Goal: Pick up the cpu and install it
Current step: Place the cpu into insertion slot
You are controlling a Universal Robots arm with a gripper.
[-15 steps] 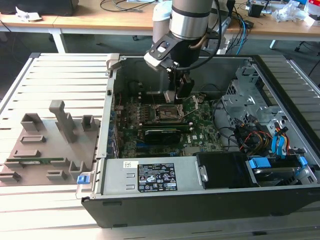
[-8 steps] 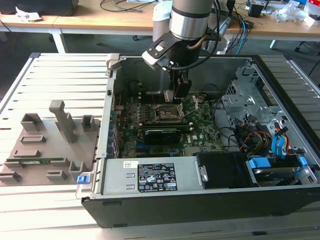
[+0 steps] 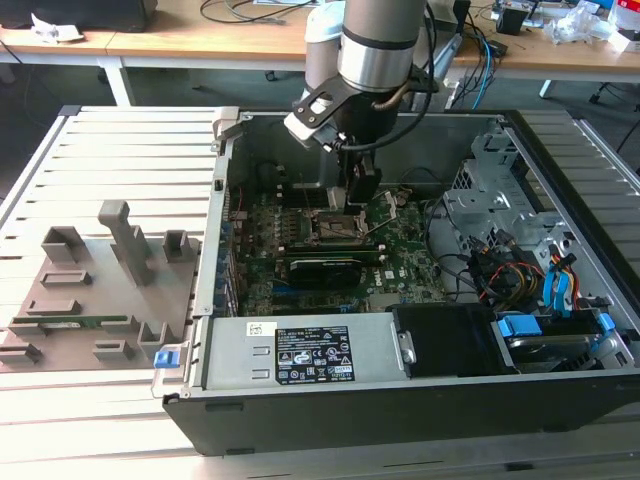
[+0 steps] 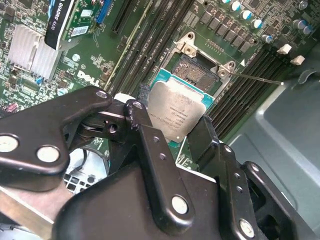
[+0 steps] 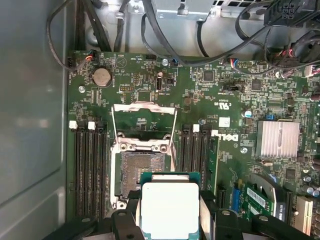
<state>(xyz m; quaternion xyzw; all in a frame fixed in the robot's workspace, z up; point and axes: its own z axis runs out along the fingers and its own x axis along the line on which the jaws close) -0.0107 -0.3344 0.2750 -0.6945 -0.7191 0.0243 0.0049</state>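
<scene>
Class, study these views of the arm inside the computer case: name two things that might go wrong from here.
1. The gripper holds the cpu by its edges near the open socket; lowered tilted or off-centre, it might damage the socket.
2. The socket's raised metal frame stands close by; the fingers might catch it.

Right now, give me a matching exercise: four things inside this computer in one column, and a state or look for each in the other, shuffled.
1. cpu
2. socket
3. heatsink
4. coin battery

A. round and silvery
B. held between the fingers
C. open, frame lifted, nothing seated
D. finned grey metal block

Pairs: 1-B, 2-C, 3-D, 4-A
</scene>
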